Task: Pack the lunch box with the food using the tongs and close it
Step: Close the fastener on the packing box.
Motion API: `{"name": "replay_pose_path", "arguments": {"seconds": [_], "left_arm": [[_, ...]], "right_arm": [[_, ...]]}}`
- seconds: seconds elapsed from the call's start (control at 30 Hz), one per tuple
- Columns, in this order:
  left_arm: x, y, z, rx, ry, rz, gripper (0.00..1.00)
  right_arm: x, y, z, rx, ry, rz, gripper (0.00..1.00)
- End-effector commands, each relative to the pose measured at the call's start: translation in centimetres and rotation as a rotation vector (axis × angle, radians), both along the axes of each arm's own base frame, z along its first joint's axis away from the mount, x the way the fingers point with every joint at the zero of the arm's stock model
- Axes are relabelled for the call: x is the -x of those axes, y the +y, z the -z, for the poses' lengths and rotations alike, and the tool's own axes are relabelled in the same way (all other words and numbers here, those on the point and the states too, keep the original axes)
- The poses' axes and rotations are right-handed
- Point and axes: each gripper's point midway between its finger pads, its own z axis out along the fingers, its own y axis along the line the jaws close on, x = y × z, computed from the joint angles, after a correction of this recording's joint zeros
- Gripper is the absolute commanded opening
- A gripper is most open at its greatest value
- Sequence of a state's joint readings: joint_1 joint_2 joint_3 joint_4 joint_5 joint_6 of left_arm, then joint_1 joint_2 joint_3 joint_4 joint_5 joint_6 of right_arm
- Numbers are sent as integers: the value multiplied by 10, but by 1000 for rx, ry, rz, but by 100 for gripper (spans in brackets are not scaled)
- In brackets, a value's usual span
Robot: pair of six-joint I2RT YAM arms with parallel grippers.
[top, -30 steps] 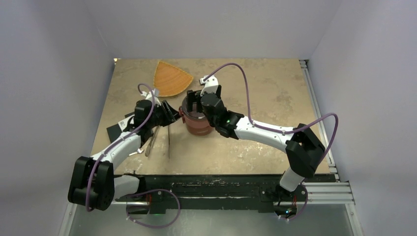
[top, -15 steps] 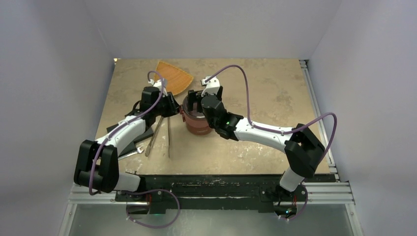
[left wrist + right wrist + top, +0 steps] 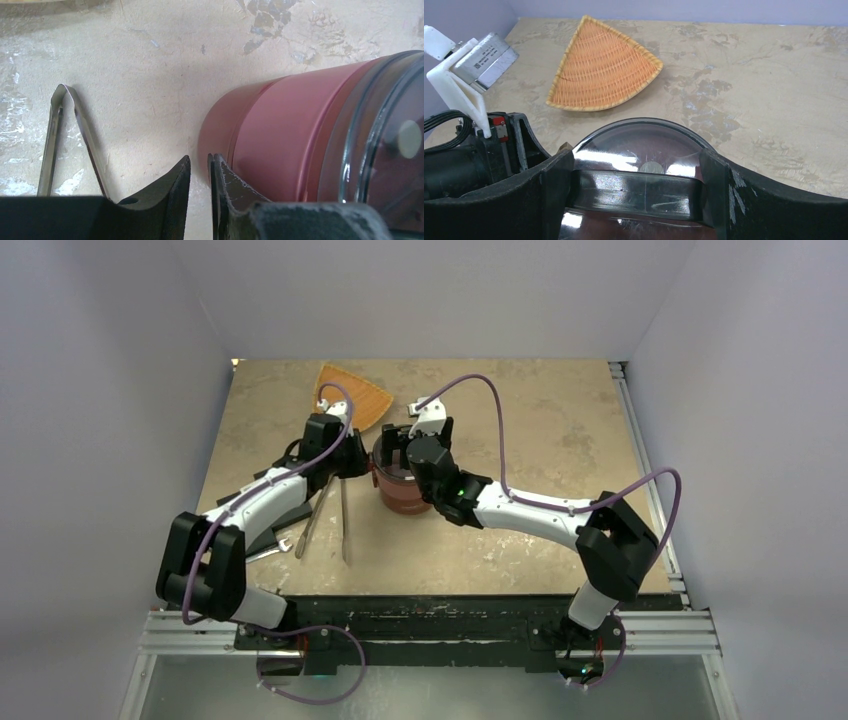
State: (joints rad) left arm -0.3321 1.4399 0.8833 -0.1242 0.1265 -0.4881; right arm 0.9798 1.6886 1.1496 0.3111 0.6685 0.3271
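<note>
The dark-red lunch box stands stacked in the middle of the table with its smoky clear lid on top. My right gripper sits over it, jaws wide, and its pads press both ends of the lid's dark handle band. My left gripper is at the box's left wall; its jaws are nearly together with nothing between. The tongs lie on the table to the left. No food shows outside the box; a pale round spot shows through the lid.
An orange wicker fan-shaped tray lies behind the box, empty in the right wrist view. A short silver wrench and a black flat pad lie under the left arm. Walls close off three sides of the table.
My left arm has reached further back and right, up to the lunch box's left side, and its jaws have narrowed. The right gripper has stayed on the lid.
</note>
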Motion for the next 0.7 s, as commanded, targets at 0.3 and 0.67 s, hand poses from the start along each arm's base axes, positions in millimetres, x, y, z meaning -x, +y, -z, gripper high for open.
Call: {"name": "replay_pose_path", "arguments": {"seconds": [0.3, 0.67], "left_arm": [[-22, -71, -51, 196, -118, 142, 16], [-23, -99, -48, 211, -143, 244, 12]], "right_arm": [[66, -17, 163, 346, 355, -151, 71], [74, -3, 169, 301, 360, -234, 67]]}}
